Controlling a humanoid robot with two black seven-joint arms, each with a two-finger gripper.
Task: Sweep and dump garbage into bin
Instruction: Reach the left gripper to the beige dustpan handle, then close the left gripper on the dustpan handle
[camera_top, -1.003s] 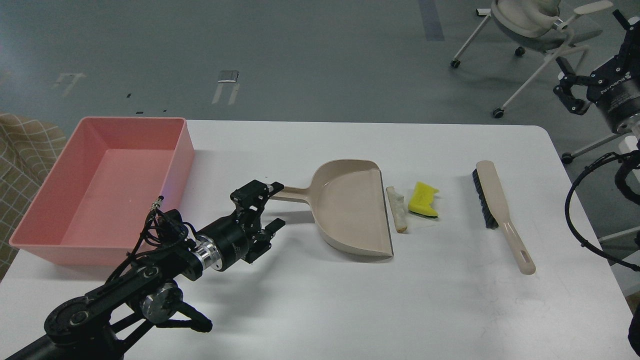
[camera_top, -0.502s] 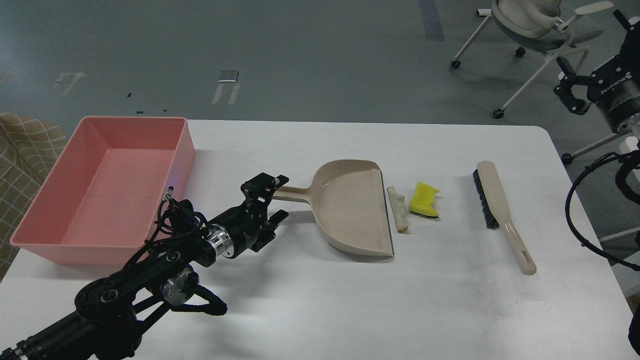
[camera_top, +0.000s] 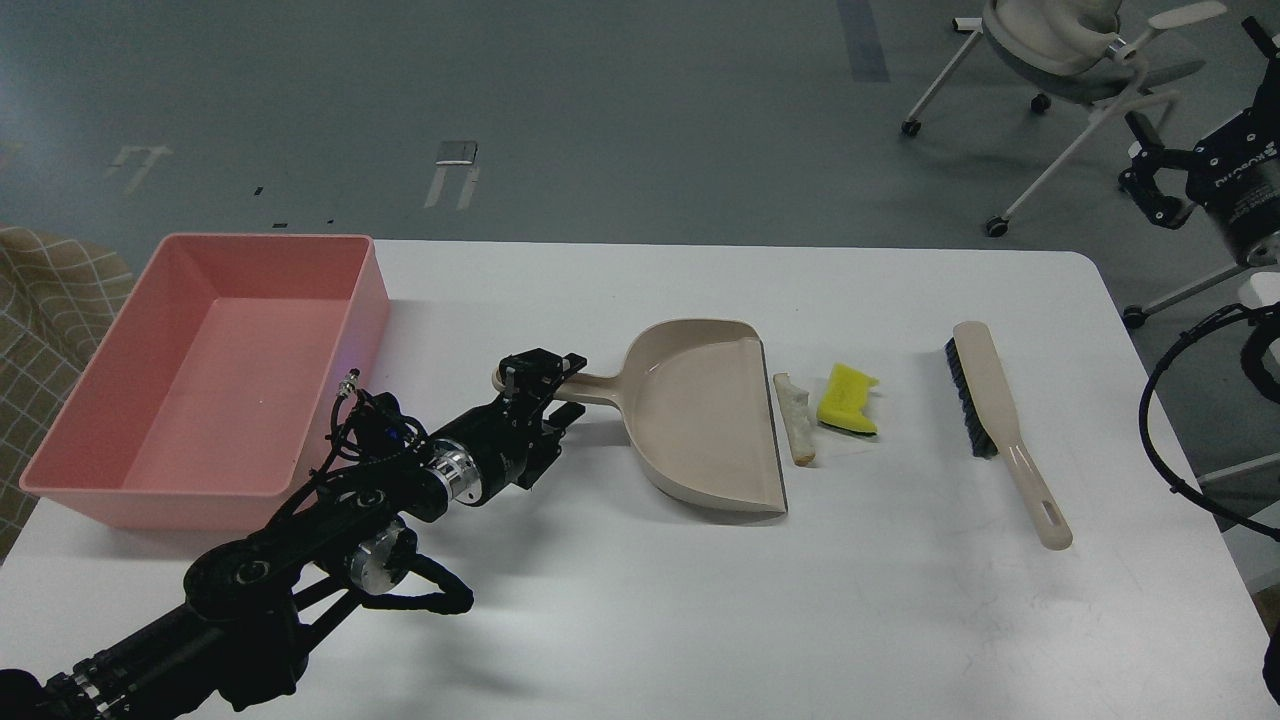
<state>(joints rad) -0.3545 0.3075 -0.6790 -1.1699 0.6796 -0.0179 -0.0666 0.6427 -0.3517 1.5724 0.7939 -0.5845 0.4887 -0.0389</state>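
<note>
The garbage lies on the white table (camera_top: 800, 600): a yellow sponge chunk (camera_top: 845, 398) with a dark green underside, and an off-white stick piece (camera_top: 798, 420) just left of it, by the mouth of the beige dustpan (camera_top: 700, 420). The pink bin (camera_top: 365, 300) stands at the far left with nothing in it. My left gripper (camera_top: 558, 387) is open, with its fingers above and below the dustpan's handle near its left end. My right gripper (camera_top: 1150, 175) is open and empty, raised beyond the table's right edge.
A beige brush (camera_top: 990, 400) with black bristles lies right of the sponge, handle toward me. A white office chair (camera_top: 1070, 50) stands on the floor at the back right. A checked cloth (camera_top: 50, 290) shows left of the bin.
My left gripper has moved right and forward from beside the handle's end until it straddles the dustpan handle. My right gripper has drifted slightly right. The garbage, dustpan and brush have not moved.
</note>
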